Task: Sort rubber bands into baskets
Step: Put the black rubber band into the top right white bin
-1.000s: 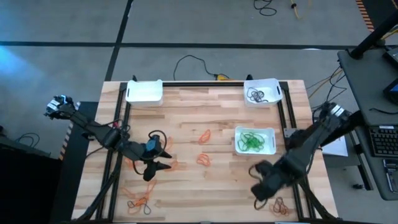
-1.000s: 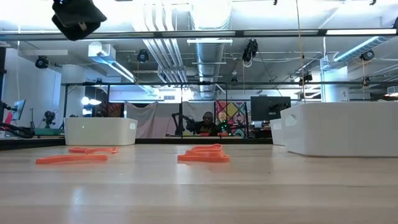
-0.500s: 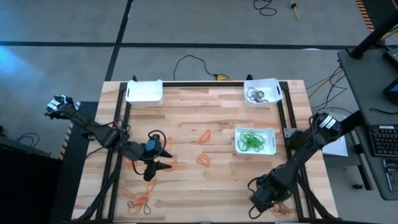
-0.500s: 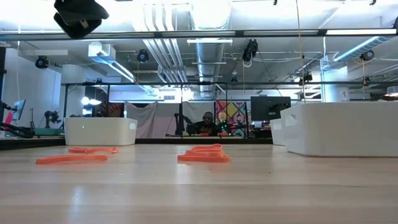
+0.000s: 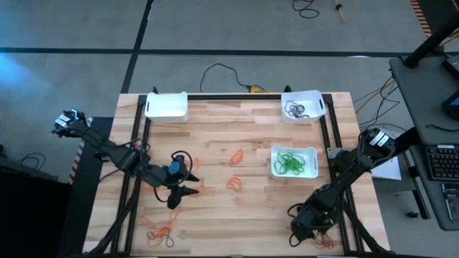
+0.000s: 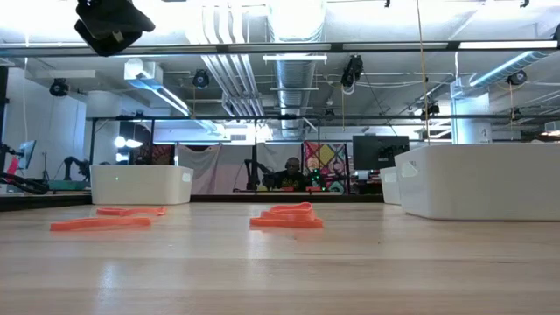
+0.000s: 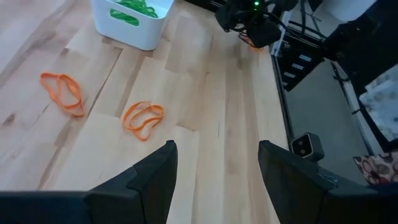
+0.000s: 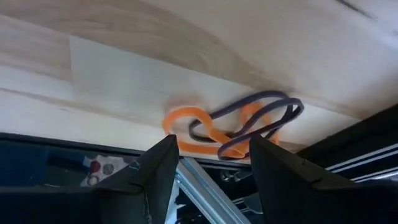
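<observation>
Nearest the front edge of the table [image 5: 237, 215], I see the right gripper [image 5: 301, 231] down low at the right front corner, fingers spread, nothing between them. In its wrist view an orange band tangled with a dark band [image 8: 239, 127] lies on the wood just ahead of the fingertips, close to the table's edge; not pinched.

At the left front corner I note a loose cluster of orange and dark bands [image 5: 159, 233] on the bare wood.

The left gripper [image 5: 179, 193] hovers over the left-middle of the table, fingers spread and empty. Its wrist view shows two orange bands [image 7: 143, 118] on the wood ahead, apart from each other.

Mid-table: two orange bands [image 5: 235, 156] lie loose, both outside any container.

Containers, near to far:
- Basket with green bands [image 5: 292, 161], right of centre. It holds a heap of green loops only.
- Basket at the far right corner [image 5: 301, 104]. It holds dark loops.
- Basket at the far left corner [image 5: 166, 105]. I can make out no contents.

In the low view the orange bands [image 6: 284, 216] lie flat on the wood.
</observation>
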